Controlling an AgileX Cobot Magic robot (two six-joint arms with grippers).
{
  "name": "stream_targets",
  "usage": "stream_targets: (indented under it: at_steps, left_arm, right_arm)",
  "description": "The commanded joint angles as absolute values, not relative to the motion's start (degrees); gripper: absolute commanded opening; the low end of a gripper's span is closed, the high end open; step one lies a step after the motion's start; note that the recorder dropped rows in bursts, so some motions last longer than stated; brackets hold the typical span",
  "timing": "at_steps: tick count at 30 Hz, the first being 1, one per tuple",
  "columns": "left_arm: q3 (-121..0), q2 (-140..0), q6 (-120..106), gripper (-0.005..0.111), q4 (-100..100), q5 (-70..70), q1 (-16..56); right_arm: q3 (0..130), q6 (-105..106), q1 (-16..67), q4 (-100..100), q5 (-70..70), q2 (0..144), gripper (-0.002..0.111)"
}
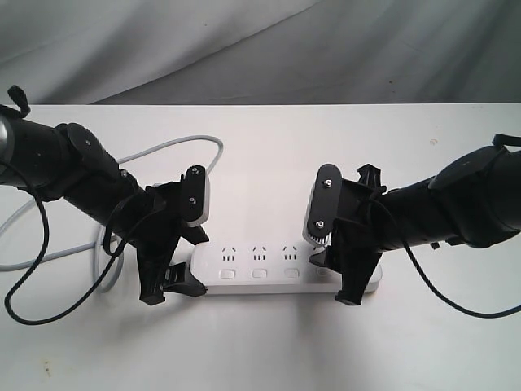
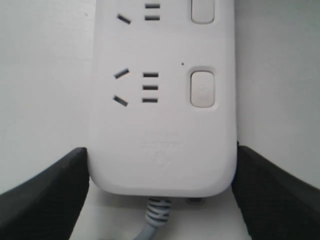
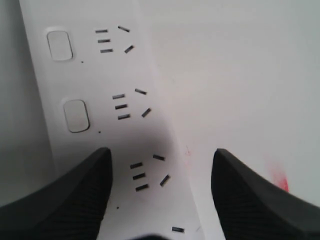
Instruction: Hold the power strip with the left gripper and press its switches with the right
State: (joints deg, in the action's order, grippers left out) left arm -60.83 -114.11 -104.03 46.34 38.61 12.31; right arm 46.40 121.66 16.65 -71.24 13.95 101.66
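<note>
The white power strip (image 1: 269, 270) lies flat along the table's front. My left gripper (image 1: 171, 285) is shut on its cord end. In the left wrist view both black fingers (image 2: 50, 197) touch the sides of the strip (image 2: 162, 130), and the grey cord (image 2: 157, 215) leaves between them. My right gripper (image 1: 346, 281) is open over the other end. One finger (image 3: 75, 195) is over the row of switches (image 3: 76, 115) on the strip (image 3: 115, 75); the other is over bare table. A finger hides the switch beneath it, so contact is unclear. Three switches (image 1: 259, 273) show between the grippers.
The grey cord (image 1: 163, 148) loops over the table behind the left arm. A thin black arm cable (image 1: 49, 318) hangs down to the table at front left. Small red marks (image 3: 277, 175) stain the tabletop beside the strip. Grey cloth (image 1: 260, 41) hangs behind the table.
</note>
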Motion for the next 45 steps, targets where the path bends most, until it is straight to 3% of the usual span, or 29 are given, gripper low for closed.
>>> stream_targets:
  at_steps: [1, 37, 45]
  left_arm:
    - [-60.98, -114.25, -103.87, 0.069, 46.12, 38.80, 12.55]
    - [-60.98, -114.25, -103.87, 0.069, 46.12, 38.80, 12.55]
    - [-60.98, -114.25, -103.87, 0.069, 46.12, 38.80, 12.55]
  right_arm:
    - [46.00, 121.58, 16.48, -71.10, 13.33, 101.67, 0.055]
    - [41.45, 122.75, 15.85, -72.17, 12.85, 105.77, 0.055]
    - [45.78, 122.59, 15.85, -71.92, 13.65, 97.32, 0.055]
